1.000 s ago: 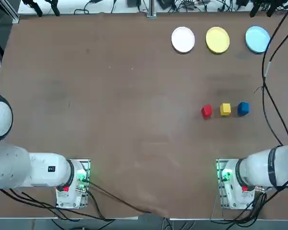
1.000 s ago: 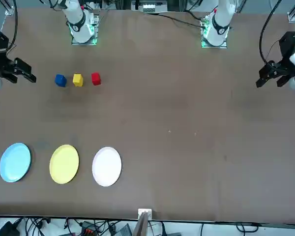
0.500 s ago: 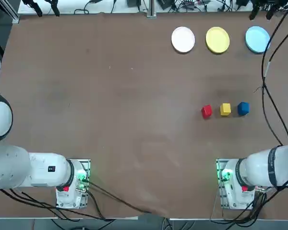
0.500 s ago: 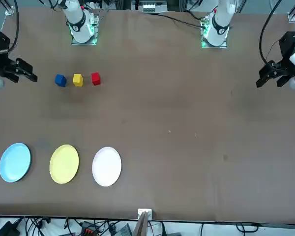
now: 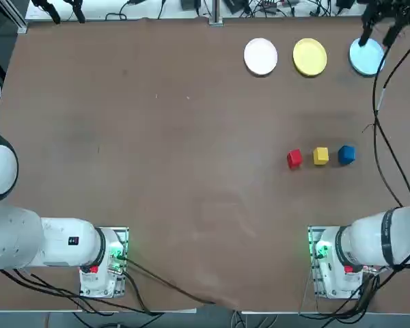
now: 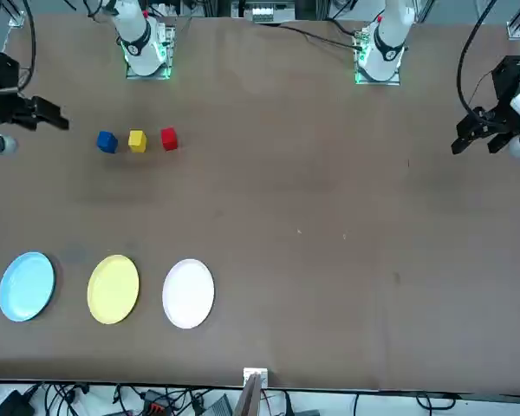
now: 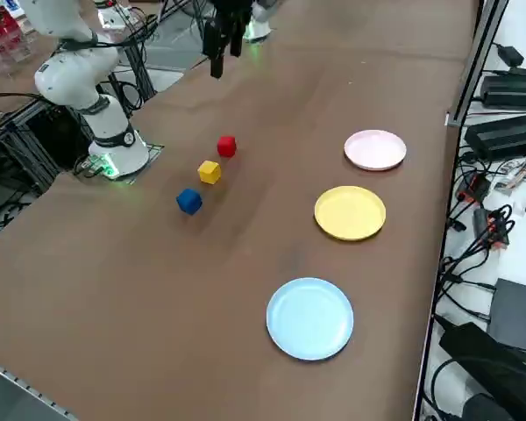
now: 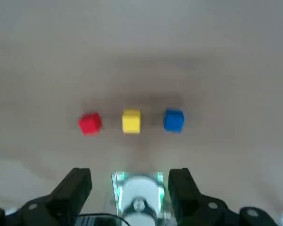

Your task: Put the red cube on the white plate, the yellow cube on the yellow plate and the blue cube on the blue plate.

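Note:
The red cube [image 5: 294, 158], yellow cube [image 5: 320, 156] and blue cube [image 5: 346, 154] lie in a short row on the brown table, in front of the right arm's base. Far beyond them the white plate [image 5: 260, 56], yellow plate [image 5: 309, 57] and blue plate [image 5: 363, 60] form a row near the table's far edge, all bare. My right gripper [image 5: 379, 31] hangs high above the table, open and holding nothing. In the wrist view its fingers [image 8: 79, 187] frame the three cubes far below. From the side the gripper [image 7: 225, 54] floats well above the cubes [image 7: 209, 172].
The right arm's base [image 5: 331, 263] with its green light sits at the near edge, with cables [image 5: 383, 137] running along the table's right side. Power bricks and cables [image 7: 500, 132] lie off the table beyond the plates.
My right gripper has shifted; in the top view its fingers now overlap the blue plate's edge, where earlier they were at the picture's border. Cubes and plates have not moved.

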